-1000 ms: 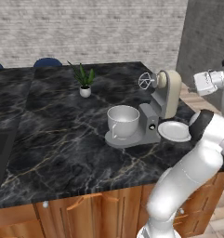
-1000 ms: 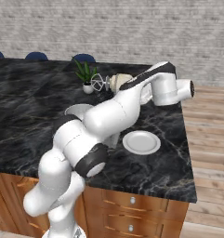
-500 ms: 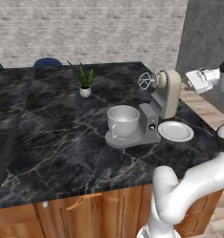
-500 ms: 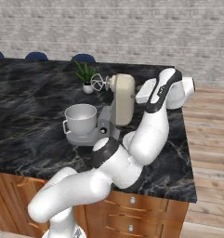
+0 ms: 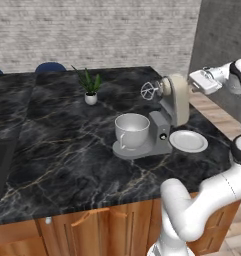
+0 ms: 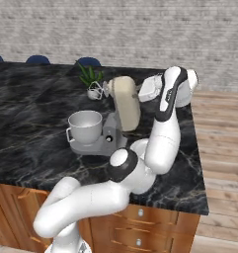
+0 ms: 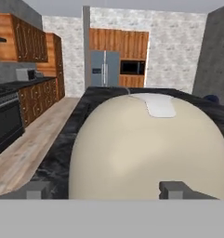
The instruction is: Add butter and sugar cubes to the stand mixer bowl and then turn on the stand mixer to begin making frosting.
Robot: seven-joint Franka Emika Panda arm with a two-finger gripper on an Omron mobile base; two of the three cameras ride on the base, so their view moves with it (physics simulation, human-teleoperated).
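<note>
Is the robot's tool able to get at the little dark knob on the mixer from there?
Probably not yet: the tool is behind the cream-beige mixer head, while the dark knob faces the other side.

Polished black marble-look counter top [image 5: 67, 150] with pale veins, faintly glossy. Warm brown wooden cabinet fronts [image 5: 92, 230] below, grain visible. Smooth matt cream-beige rounded mixer head [image 7: 146, 148] on a grey matt base [image 5: 152, 145]. Thin metal wire whisk [image 5: 149, 91]. Glossy white handled bowl [image 5: 132, 131]; smooth flat white plate [image 5: 188, 141]. Rough pale brick wall [image 5: 92, 30].
</note>
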